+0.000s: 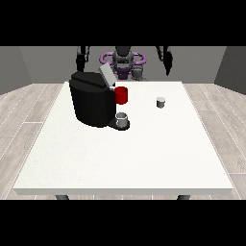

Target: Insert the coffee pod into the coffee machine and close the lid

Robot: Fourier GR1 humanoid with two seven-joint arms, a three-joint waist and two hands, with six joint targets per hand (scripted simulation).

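White and smooth, the square desk (144, 158) carries a boxy black coffee machine (91, 103) at its far left, the grey lid (106, 76) tilted up and open. A small grey cup (122, 119) sits on the machine's round base, and the machine's red pod holder is just above it. The coffee pod (161, 102), a short pale cylinder, stands alone right of the machine, well apart from it. Both black hands hang above the desk's far edge, the one at the view's left (81, 60) and the one at the view's right (166, 57); I cannot tell how their fingers lie.
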